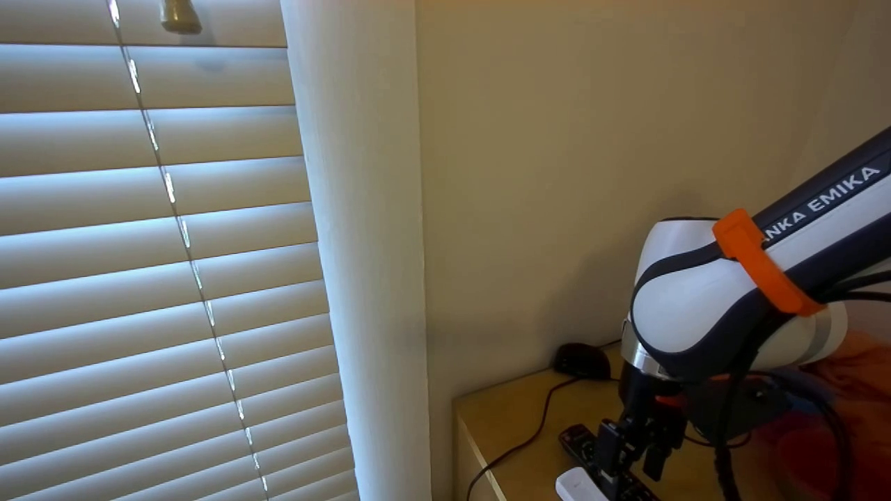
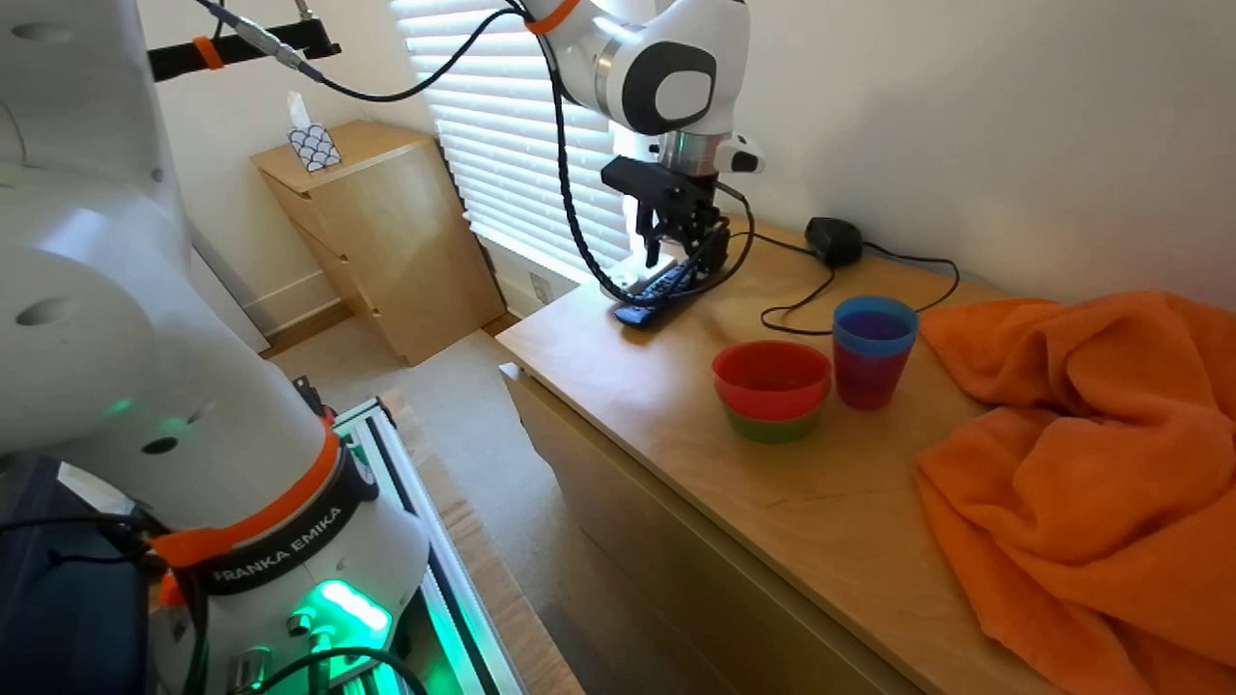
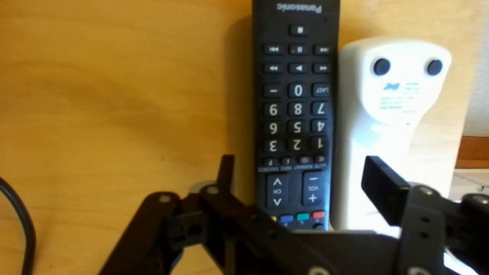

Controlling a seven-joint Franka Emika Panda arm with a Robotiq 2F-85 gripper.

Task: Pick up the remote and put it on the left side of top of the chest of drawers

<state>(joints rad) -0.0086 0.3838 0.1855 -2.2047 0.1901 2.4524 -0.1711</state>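
Observation:
The black remote (image 3: 296, 114) with many buttons lies flat, face up, on the chest of drawers (image 2: 830, 502). It also shows in both exterior views (image 1: 576, 438) (image 2: 642, 314). The light tan top of the chest also shows in the wrist view (image 3: 114, 95). My gripper (image 3: 301, 175) is open and empty, low over the remote. One finger is past the remote's left edge in the wrist view. The other is over a white handheld device (image 3: 393, 95) lying alongside the remote. The gripper also shows in both exterior views (image 1: 632, 456) (image 2: 682, 256). The remote's near end is hidden behind the gripper.
A black adapter (image 2: 835, 241) with a cord lies near the wall. A red bowl (image 2: 772, 372) on a green one, blue and purple stacked cups (image 2: 869, 362) and an orange cloth (image 2: 1081, 463) share the top. Window blinds (image 1: 174, 278) adjoin. A tissue box (image 2: 314, 147) stands on separate furniture.

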